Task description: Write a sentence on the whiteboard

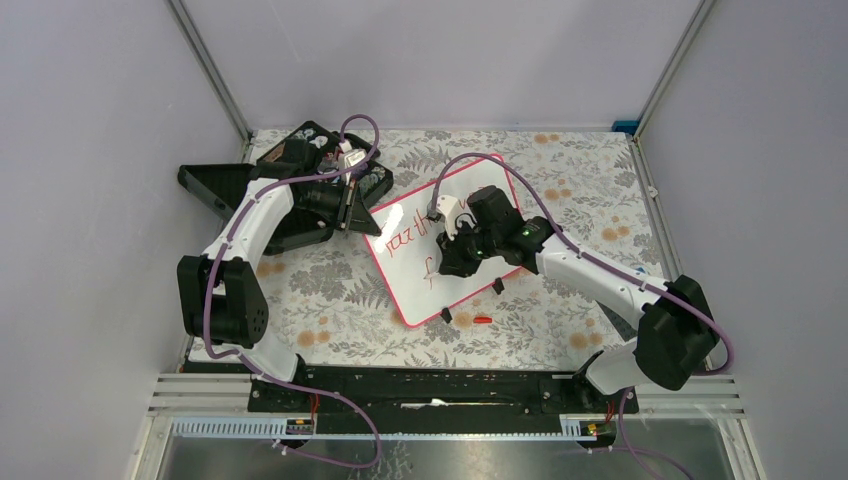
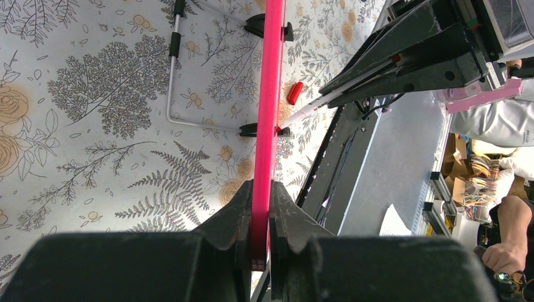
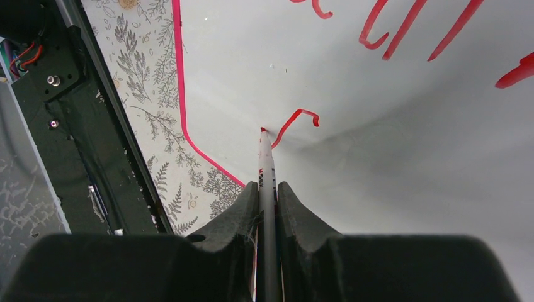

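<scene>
Whiteboard (image 1: 405, 288) comes first: it sits at the middle of the floral-covered table (image 1: 330, 290), between the two arms. Its long axis runs from near-left to far-right in the overhead view, and its short left edge faces the left arm. The red lines of writing follow that axis, their foot toward the right arm, which probably suits that arm's reach. Behind the left edge lies the black compartment case (image 1: 225, 185), apart from the writing area.

The left gripper (image 2: 261, 211) is clenched on the board's pink rim (image 2: 271, 94), seen edge-on from the wrist. I judge this pinch is there to stop the board sliding under the pen's pressure.

The right gripper (image 3: 267, 196) is over the board's near half, fingers grasping a red marker (image 3: 266, 165). The marker points straight out from the wrist, its tip touching the white surface beside a small hooked stroke (image 3: 301, 116), seemingly the start of a second line.

Two black clip feet (image 1: 447, 317) line the near long edge, and the marker's red cap (image 1: 483, 320) lies on the cloth just beside them.
</scene>
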Available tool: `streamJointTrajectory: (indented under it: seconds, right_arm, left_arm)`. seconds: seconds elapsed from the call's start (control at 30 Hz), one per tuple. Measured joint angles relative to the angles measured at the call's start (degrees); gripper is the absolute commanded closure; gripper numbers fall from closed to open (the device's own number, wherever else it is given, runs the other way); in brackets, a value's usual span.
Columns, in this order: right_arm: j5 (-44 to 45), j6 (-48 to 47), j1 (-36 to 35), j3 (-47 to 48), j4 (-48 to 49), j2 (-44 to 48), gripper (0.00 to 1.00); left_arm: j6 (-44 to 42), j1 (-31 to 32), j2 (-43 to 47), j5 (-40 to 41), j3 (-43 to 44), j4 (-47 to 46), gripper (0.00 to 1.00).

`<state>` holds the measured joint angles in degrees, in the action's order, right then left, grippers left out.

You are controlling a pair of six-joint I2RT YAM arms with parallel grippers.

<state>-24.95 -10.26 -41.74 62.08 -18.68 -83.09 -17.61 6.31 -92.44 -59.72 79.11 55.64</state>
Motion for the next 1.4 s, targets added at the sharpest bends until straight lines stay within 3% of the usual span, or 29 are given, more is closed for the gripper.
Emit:
streamJointTrajectory:
  seconds: [0.5, 0.87, 1.4]
  right_arm:
    - [-0.2, -1.7, 3.8, 0.0, -2.0, 1.6, 1.0]
    - [-7.3, -1.9, 8.8, 0.1, -3.3, 3.6, 1.0]
    - [-4.0, -1.4, 9.1, 0.8, -3.3, 1.5, 1.0]
  left_arm:
    - [0.0, 0.0, 0.0, 0.0, 0.0, 0.0, 1.0]
    - [0.0, 0.0, 0.0, 0.0, 0.0, 0.0, 1.0]
    - [0.0, 0.0, 0.0, 0.0, 0.0, 0.0, 1.0]
